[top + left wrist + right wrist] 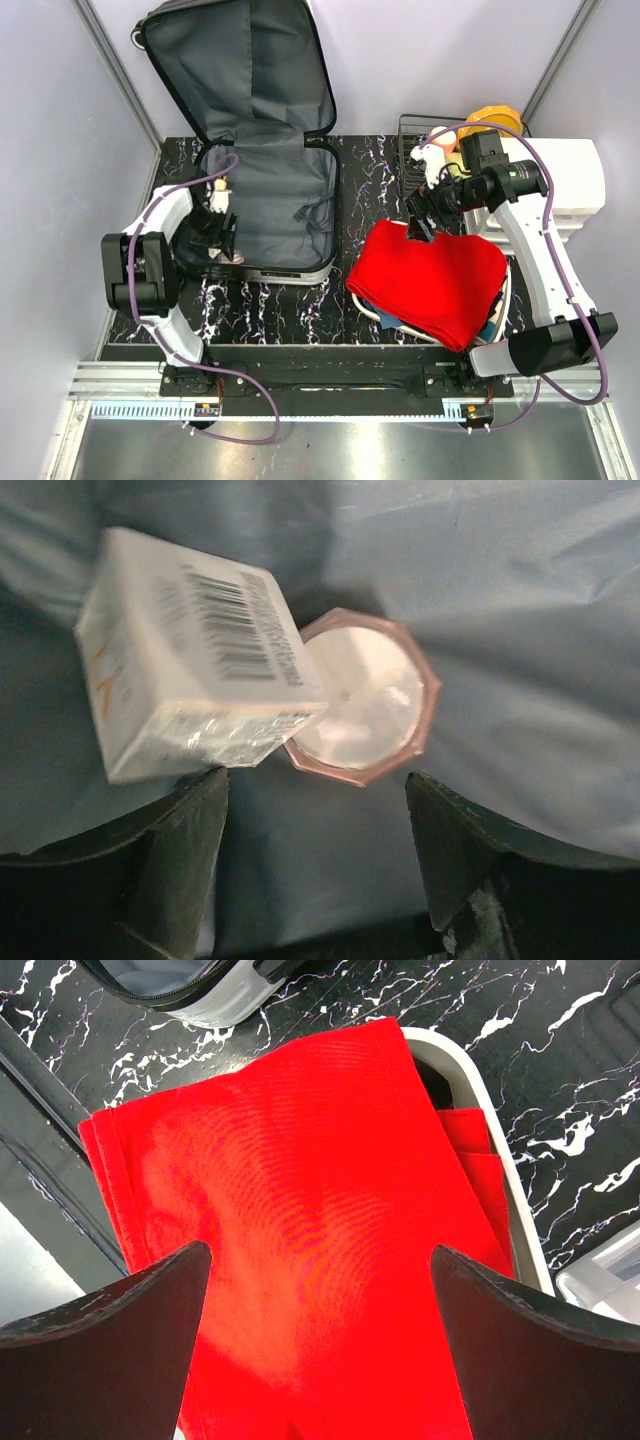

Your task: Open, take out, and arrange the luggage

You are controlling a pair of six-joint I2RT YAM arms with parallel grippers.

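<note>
**Two small things, one grab: easy to miss**

Risk first. Left gripper (315,777): jaws apart, holding nothing, low in the left wrist view, down inside the luggage (265,200). Just past the tips: a white box (190,650) with a barcode, tilted, and a pink jar (365,695). Box corner over the jar's edge in that view; hard to tell if truly touching.

- Could pinch the box by one corner only and let it twist out and drop.
- Could bump the jar and send it sliding over the soft lining (520,600).
- Could catch a fold of lining along with the box and tug it.
- Box blurry too, so hard to judge how well lined up.

Right gripper (320,1255): wide apart, holding nothing, just above the red cloth (300,1160) piled on the basin (452,1060), at the right of the top view. Might snag the cloth if lowered and drag it off the rim.

Now the luggage. Upper left of the top view, on the black marble table (380,190). Open, with the lid standing up against the back wall and the base lying flat. Dark grey inside, black trim round the edge, pale shell along the near side. Looks nearly empty: only the box, jar and a yellow-topped item to be seen, near its left edge.
</note>
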